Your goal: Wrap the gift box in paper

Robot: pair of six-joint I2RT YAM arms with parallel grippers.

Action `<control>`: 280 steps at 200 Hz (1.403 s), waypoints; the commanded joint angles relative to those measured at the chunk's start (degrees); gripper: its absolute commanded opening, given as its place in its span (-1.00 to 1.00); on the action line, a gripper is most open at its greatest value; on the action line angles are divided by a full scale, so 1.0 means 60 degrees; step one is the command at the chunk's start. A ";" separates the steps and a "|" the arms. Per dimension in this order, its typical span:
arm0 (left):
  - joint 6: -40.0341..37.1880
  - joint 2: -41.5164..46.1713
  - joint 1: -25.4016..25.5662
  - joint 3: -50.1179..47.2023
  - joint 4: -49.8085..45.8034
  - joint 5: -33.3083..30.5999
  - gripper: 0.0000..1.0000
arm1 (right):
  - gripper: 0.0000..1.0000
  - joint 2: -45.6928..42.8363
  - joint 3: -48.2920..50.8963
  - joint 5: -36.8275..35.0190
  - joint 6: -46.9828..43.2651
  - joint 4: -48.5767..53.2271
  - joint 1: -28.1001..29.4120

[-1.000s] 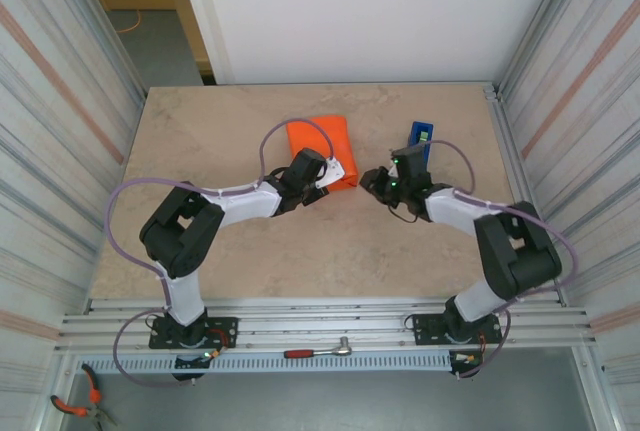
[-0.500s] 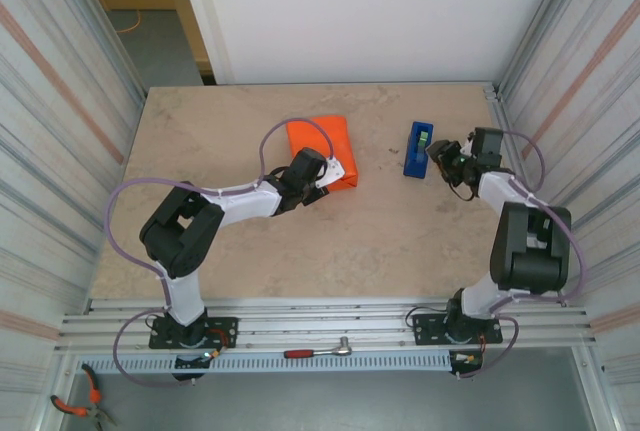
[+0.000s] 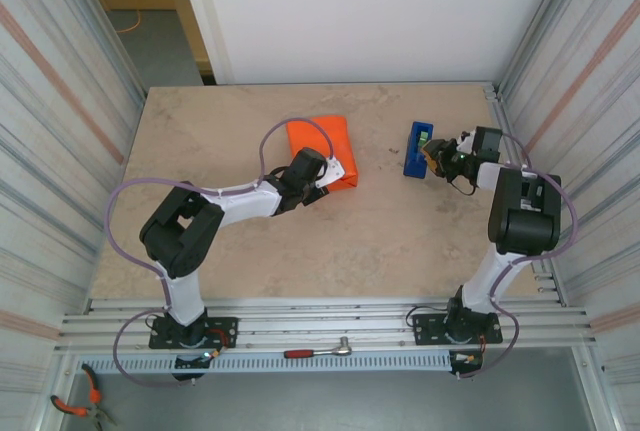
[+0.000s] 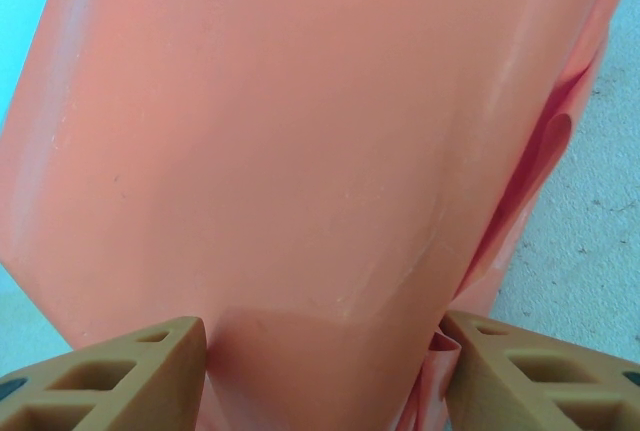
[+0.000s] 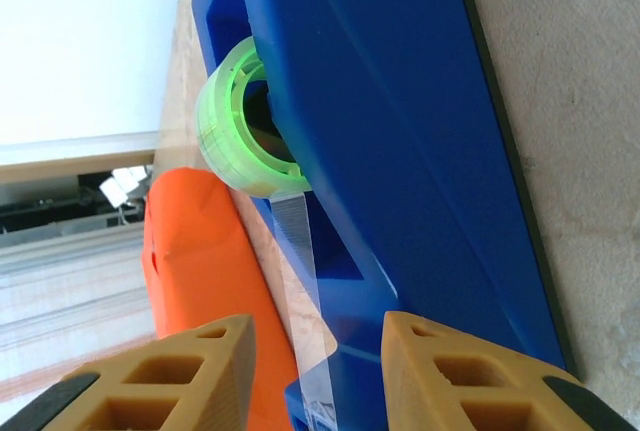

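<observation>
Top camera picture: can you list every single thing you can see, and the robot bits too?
paper: one, bright orange, folded into a bundle, middle back of the table
tape dispenser: one, blue, to the right of the paper
tape roll: one, green, sitting in the tape dispenser
table: one, beige, under it all
ratchet wrench: one, silver with a red handle, on the rail in front of the table
pliers: one, orange handles, low in the near left corner
left arm: one, white and black, reaching to the paper
right arm: one, white and black, reaching to the tape dispenser
left tool: one, tan fingers, part open around the paper
right tool: one, tan fingers, open at the tape dispenser
</observation>
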State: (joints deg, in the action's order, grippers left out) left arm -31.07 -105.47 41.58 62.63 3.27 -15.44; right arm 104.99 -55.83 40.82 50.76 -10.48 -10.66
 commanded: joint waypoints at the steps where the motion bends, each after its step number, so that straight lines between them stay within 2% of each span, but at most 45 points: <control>1: 0.0300 -0.0277 -0.0031 0.0035 -0.0731 0.0475 0.23 | -0.28 0.0222 -0.0350 0.0530 0.0069 -0.0228 -0.0011; 65: 0.0350 -0.0379 -0.0030 0.0156 -0.0848 0.0501 0.23 | -0.39 0.0749 -0.0847 0.0682 0.0005 -0.0044 0.0033; 123: 0.0358 -0.0346 -0.0031 0.0123 -0.0854 0.0508 0.22 | -0.43 0.0809 -0.0570 0.0595 0.0122 -0.0241 0.0023; 199: 0.0359 -0.0301 -0.0031 0.0079 -0.0838 0.0524 0.22 | -0.54 0.0929 0.0018 0.0800 0.0738 -0.1202 -0.0033; 280: 0.0354 -0.0278 -0.0034 0.0065 -0.0838 0.0536 0.22 | -0.53 0.1068 0.0670 0.1018 0.1598 -0.2533 -0.0171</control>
State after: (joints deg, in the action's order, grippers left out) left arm -30.61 -105.49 41.36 63.33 2.04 -14.68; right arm 109.25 -53.84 45.80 57.14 -24.03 -11.29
